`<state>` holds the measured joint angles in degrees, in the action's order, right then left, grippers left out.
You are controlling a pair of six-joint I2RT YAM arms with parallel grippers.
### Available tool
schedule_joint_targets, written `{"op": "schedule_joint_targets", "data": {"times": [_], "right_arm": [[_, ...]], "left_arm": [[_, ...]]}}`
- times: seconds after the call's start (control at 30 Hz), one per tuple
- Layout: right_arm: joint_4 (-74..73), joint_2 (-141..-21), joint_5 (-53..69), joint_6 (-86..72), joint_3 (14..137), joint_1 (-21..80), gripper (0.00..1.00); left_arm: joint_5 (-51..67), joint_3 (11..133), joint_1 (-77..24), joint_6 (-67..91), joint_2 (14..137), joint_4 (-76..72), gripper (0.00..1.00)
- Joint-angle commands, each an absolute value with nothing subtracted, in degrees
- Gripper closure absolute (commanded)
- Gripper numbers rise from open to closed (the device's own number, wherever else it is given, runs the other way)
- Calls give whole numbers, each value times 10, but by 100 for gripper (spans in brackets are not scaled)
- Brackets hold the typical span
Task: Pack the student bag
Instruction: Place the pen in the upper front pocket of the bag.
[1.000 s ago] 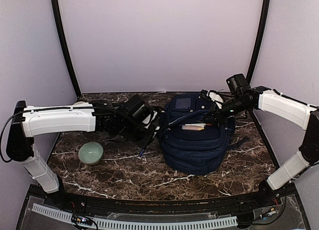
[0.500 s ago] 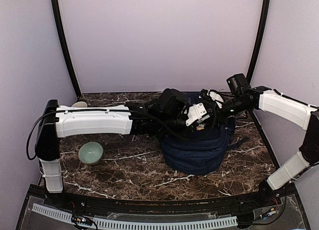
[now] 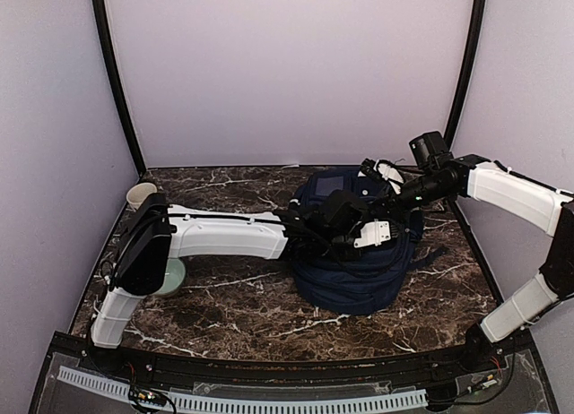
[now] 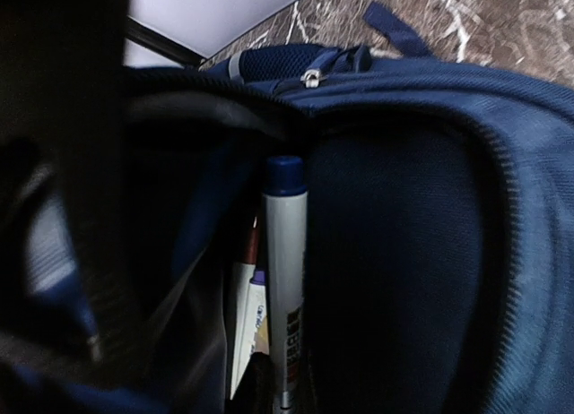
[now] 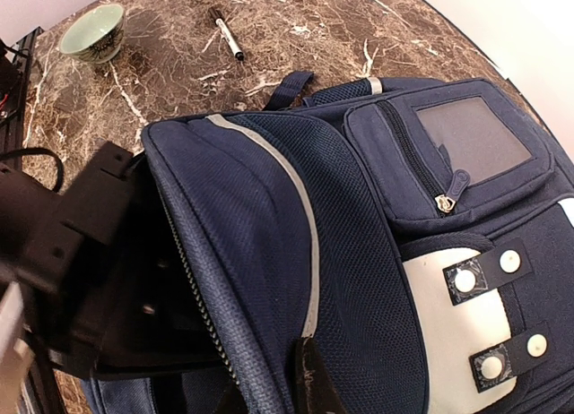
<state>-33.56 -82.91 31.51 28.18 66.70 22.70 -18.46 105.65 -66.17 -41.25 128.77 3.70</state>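
**Packing, bag held open.** The student bag (image 3: 359, 271) lies right of centre in the overhead view, on the marble table (image 3: 224, 311). The right gripper (image 5: 308, 376) is clenched on the rim of the main flap; we read this as keeping the mouth open. The left gripper (image 3: 381, 235), jaws nearly together, reaches inside. A blue-capped marker (image 4: 285, 253) stands before its camera, but we cannot tell whether it is gripped. A pen (image 5: 229, 33), upper left in the right wrist view, is not yet packed.

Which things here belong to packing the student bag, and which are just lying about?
Job: student bag; marker inside it; pen on the table, probably still to pack.
Lying about: green bowl; white cup.
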Motion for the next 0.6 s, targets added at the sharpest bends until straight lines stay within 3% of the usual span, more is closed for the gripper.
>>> {"op": "schedule_joint_targets", "data": {"times": [0.0,0.07,0.2,0.57], "right_arm": [[-295,-810,366,271,666,228,100],[-295,-808,363,272,665,228,100],[-293,-809,363,272,664,228,100],[-295,-813,366,277,664,228,100]], "left_arm": [[-239,1110,-664,-444,1310,29,86],[-251,1124,-664,-430,1313,38,73],[-273,1122,-673,-427,1297,43,64],[-307,1015,-751,-367,1138,33,60]]}}
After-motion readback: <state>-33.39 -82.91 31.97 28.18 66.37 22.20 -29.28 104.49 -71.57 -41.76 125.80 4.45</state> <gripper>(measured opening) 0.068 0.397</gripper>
